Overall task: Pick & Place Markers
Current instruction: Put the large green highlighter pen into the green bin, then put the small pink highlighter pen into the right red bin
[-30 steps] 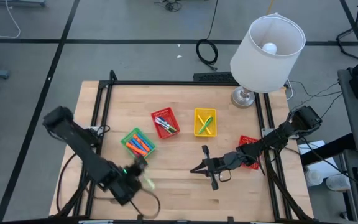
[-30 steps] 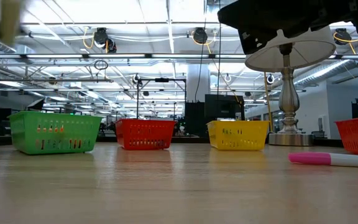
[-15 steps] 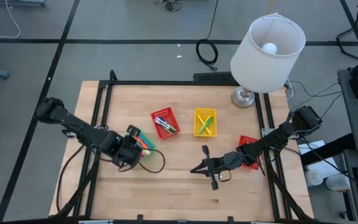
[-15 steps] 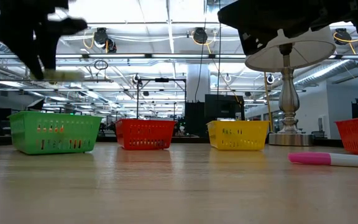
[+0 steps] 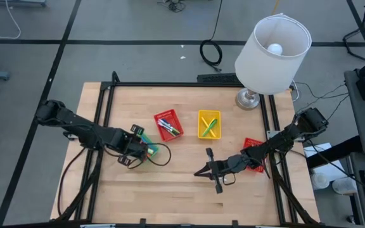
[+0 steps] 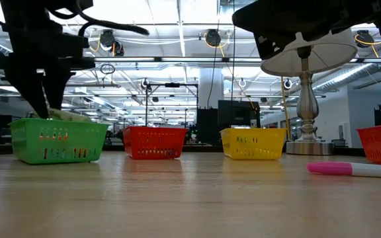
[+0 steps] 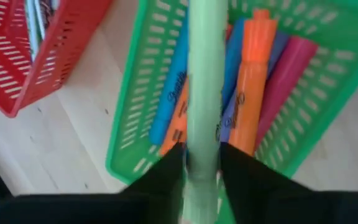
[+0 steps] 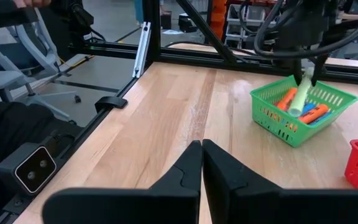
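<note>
My left gripper (image 7: 202,155) hangs over the green basket (image 6: 58,140), shut on a light green marker (image 7: 204,74). Orange, blue and pink markers (image 7: 253,81) lie in that basket. Seen from the right wrist, the green marker (image 8: 299,96) slants down into the basket (image 8: 303,115). My right gripper (image 8: 202,155) is shut with nothing in it, above the table's middle (image 5: 198,171). A pink marker (image 6: 356,169) lies flat on the table at the right of the low view. My left gripper pinches the light green marker's barrel (image 7: 202,140) between its two fingers (image 7: 173,168). It comes steeply from above, with the marker running on past the fingertips. The marker tilts, and its lower end (image 8: 295,109) reaches down among the markers in the green basket.
A red basket (image 5: 168,124) and a yellow basket (image 5: 209,123) with markers stand right of the green one. Another red basket (image 5: 253,155) sits under the right arm. A lamp (image 5: 272,47) stands at the far right corner. Bare wood lies along the near edge.
My left gripper has swung from the table's near left corner toward the far edge, to above the green basket. It has sunk and rolled, carrying the light green marker, whose lower end now dips into the basket.
</note>
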Controlling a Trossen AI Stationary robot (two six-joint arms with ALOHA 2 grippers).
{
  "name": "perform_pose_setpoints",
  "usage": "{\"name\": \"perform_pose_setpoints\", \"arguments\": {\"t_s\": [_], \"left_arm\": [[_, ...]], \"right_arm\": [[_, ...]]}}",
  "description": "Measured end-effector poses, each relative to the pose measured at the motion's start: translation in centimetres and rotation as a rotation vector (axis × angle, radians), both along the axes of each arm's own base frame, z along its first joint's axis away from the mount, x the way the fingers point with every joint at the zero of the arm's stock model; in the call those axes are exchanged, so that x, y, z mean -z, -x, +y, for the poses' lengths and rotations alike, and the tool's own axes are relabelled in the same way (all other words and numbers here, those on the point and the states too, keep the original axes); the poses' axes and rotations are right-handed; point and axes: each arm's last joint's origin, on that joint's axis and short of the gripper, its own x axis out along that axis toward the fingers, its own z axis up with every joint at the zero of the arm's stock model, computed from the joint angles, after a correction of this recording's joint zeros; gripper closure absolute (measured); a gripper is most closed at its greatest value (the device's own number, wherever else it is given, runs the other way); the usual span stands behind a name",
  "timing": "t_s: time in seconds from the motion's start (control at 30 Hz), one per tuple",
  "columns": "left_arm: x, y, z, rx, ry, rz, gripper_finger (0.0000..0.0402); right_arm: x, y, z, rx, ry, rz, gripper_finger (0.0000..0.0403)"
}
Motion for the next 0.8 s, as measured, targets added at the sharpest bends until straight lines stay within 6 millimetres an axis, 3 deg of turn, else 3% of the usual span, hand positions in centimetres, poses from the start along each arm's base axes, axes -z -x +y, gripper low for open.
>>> {"name": "perform_pose_setpoints", "arguments": {"t_s": [0.13,0.23,0.4,0.5,0.63,0.73,0.8], "left_arm": [[0.0,0.1,-0.1,-0.003,-0.004,0.005,0.02],[-0.1,0.1,-0.1,-0.003,-0.004,0.006,0.0144],[-2.4,-0.6,-0.7,-0.002,0.03,-0.027,0.012],[-4.8,-1.5,-1.6,0.044,0.062,-0.107,0.0159],[-8.0,-1.3,-2.4,0.103,0.091,-0.246,0.027],[-10.1,0.1,-2.0,0.115,0.188,-0.502,0.0365],[-10.3,1.3,-1.6,0.136,0.307,-0.725,0.0389]], "right_arm": [[0.0,0.0,0.0,0.0,-0.002,0.0,0.0401],[0.0,0.0,0.0,0.0,-0.002,0.001,0.0401],[0.0,0.0,0.0,0.0,-0.002,0.0,0.0401],[0.0,0.0,0.0,0.0,0.0,0.0,0.0401],[0.0,0.0,0.0,0.0,-0.006,0.001,0.0401],[0.1,0.2,0.3,-0.01,-0.001,0.009,0.0401],[0.1,0.2,0.4,-0.015,0.001,0.012,0.0401]]}}
